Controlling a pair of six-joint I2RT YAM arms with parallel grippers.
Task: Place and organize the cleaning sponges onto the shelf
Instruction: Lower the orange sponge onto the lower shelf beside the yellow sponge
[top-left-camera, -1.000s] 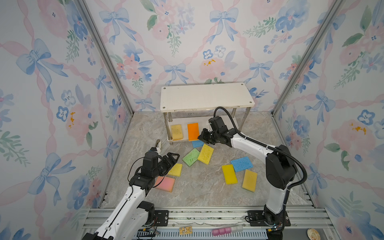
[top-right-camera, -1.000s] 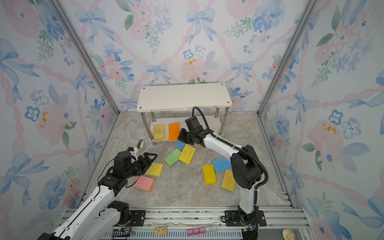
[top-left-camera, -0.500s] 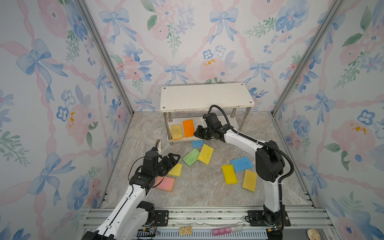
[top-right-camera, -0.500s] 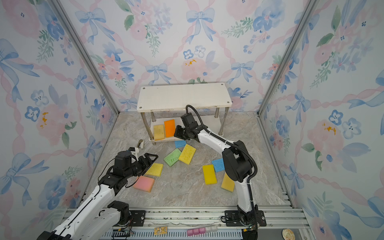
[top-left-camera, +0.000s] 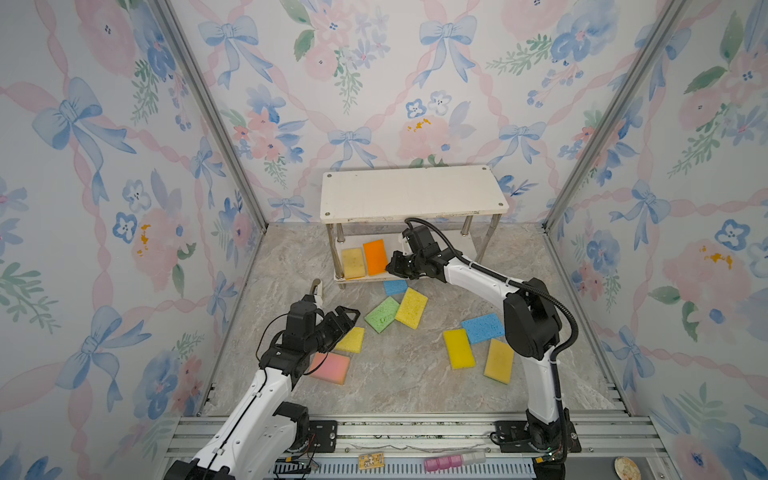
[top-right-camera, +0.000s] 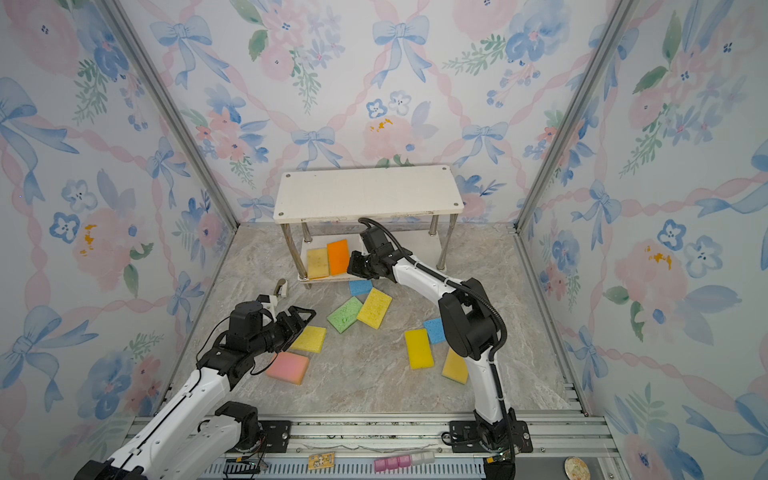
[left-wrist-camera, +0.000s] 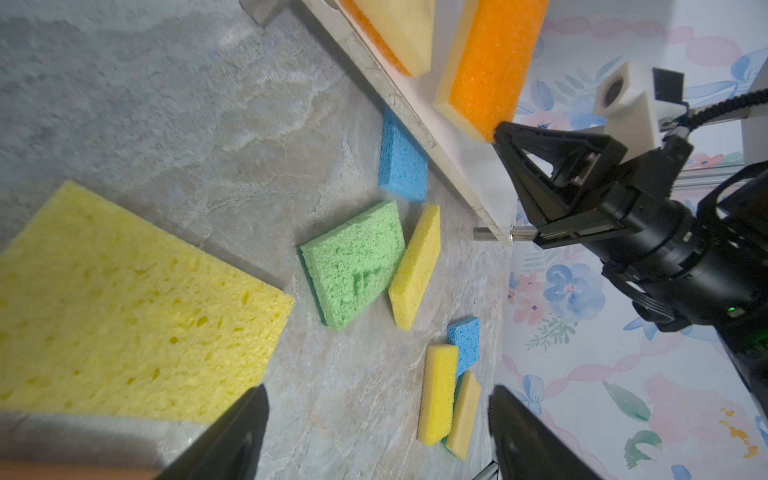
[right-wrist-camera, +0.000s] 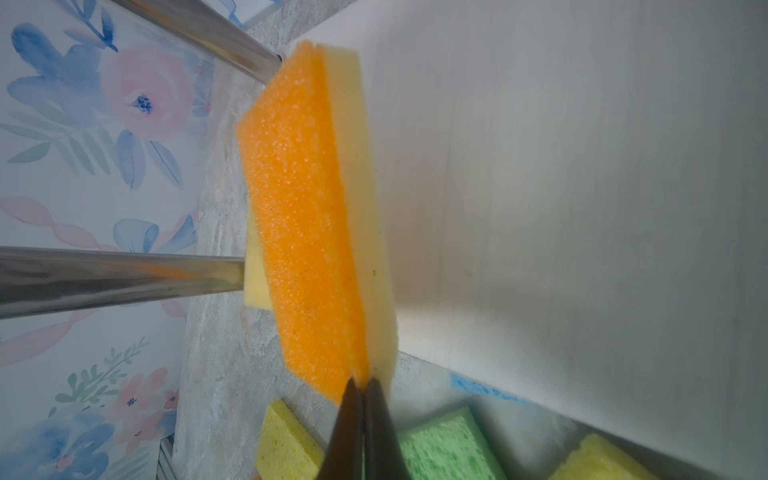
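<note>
1. Right gripper (top-left-camera: 390, 268) reaches under the top board of the shelf (top-left-camera: 411, 193). Jaws are pressed flat together, nothing between them.
2. Their tips touch the near corner of the orange sponge (right-wrist-camera: 303, 232), right at the seam between its orange face and pale backing.
3. The orange sponge sits on the lower board, tilted, just beside a tan-yellow sponge (top-left-camera: 353, 263) at the left end. Can't tell whether it leans on it.
4. Left gripper (top-left-camera: 332, 301) hangs low over the tabletop (top-left-camera: 395, 382) with its jaws spread wide and empty.
5. A yellow sponge (top-left-camera: 352, 340) lies flat just below and beside those jaws, not between them. A pink sponge (top-left-camera: 332, 368) lies beside the left arm.
6. Loose on the tabletop:
   - a blue sponge (top-left-camera: 395, 286) at the shelf's front edge
   - a green sponge (top-left-camera: 381, 313) touching a yellow one (top-left-camera: 411, 307)
   - a blue (top-left-camera: 483, 327), yellow (top-left-camera: 458, 348) and tan-yellow (top-left-camera: 498, 360) cluster by the right arm
</note>
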